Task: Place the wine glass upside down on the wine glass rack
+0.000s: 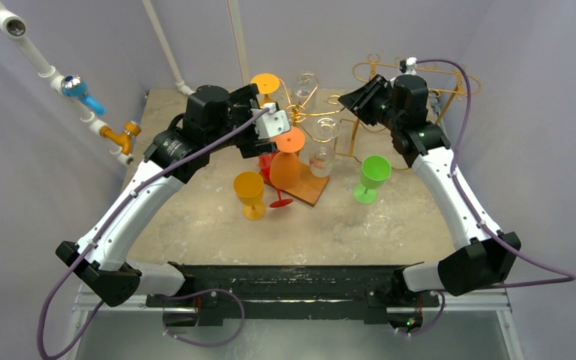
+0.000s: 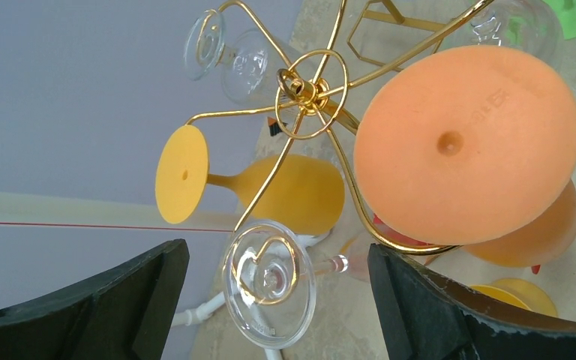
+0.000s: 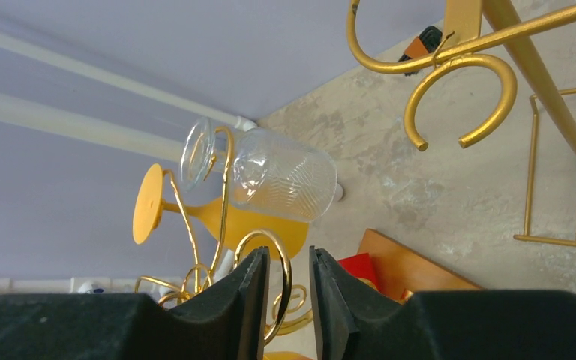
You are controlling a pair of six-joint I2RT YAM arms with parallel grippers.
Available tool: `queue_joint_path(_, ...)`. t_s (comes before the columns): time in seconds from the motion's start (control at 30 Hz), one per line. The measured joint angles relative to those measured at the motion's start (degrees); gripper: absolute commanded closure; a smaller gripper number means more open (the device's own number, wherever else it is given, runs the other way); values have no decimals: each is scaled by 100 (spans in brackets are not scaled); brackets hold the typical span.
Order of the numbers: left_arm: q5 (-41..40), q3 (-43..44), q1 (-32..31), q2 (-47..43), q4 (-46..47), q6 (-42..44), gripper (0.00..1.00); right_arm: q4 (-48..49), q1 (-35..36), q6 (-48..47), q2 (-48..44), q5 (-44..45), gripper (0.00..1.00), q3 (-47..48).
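The gold wine glass rack (image 1: 300, 112) stands mid-table with several glasses hanging upside down from its hooks. In the left wrist view an orange wine glass (image 2: 465, 146) hangs at the right, a yellow one (image 2: 285, 191) behind the hub (image 2: 304, 88), and a clear one's foot (image 2: 270, 292) sits on a hook. My left gripper (image 2: 276, 259) is open wide, its jaws either side of that clear foot and touching nothing. My right gripper (image 3: 289, 259) has its jaws close together with a narrow gap. A thin gold hook loop (image 3: 285, 262) shows in that gap, ungripped.
A yellow-orange glass (image 1: 250, 191) and a green glass (image 1: 373, 178) stand on the table. A red glass (image 1: 276, 191) lies by the rack's wooden base (image 1: 311, 187). A second gold rack (image 1: 420, 79) stands at the back right. Pipes (image 1: 82, 94) run along the left wall.
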Motion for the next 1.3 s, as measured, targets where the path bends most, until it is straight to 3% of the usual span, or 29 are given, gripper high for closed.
queue_joint_path(0.27, -140, 175, 11, 238, 129, -4, 2, 116, 0, 72, 20, 4, 99, -11)
queue_joint_path(1.3, -177, 603, -2, 717, 380, -151, 1, 339, 334, 649, -1209, 1403, 100, -1132)
